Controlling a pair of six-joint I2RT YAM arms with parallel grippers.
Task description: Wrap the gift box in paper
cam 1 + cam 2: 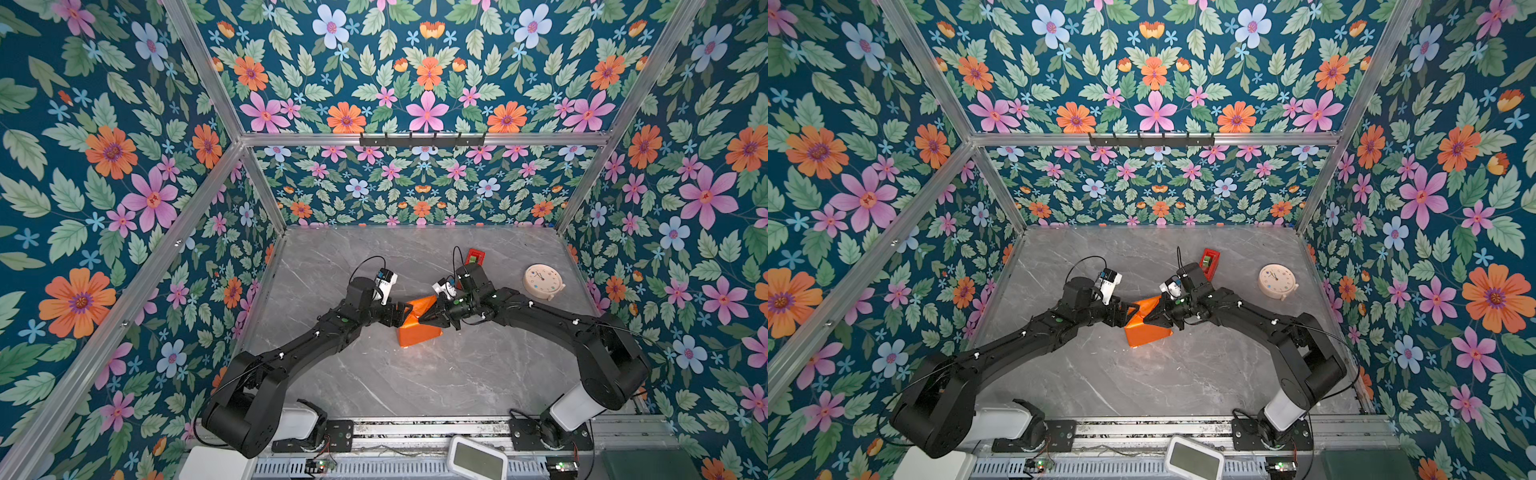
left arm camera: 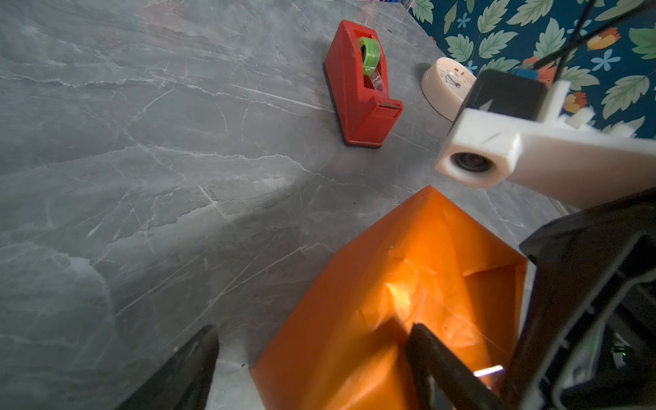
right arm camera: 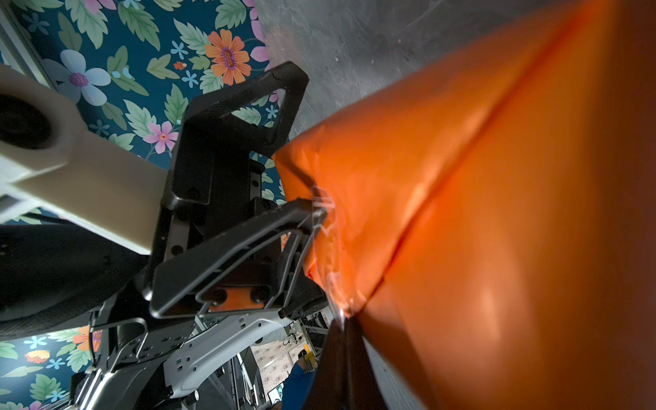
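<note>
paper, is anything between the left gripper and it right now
Nothing visible does. The left gripper is right at the paper, jaws open, with one of its fingers against the orange surface. The right gripper, shut, meets the paper from the opposite side.

- paper (image 1: 415, 330): glossy bright orange, plain
- tape dispenser (image 2: 358, 99): red; tape roll (image 2: 369, 56) green
- clock (image 1: 540, 281): cream, coloured dots on face
- table (image 1: 415, 382): grey marble, white veins
- walls (image 1: 104, 174): dark teal, with orange, pink and pale-blue flowers, green leaves
- arms (image 1: 299, 349): black; camera mounts (image 2: 497, 142) white
</note>
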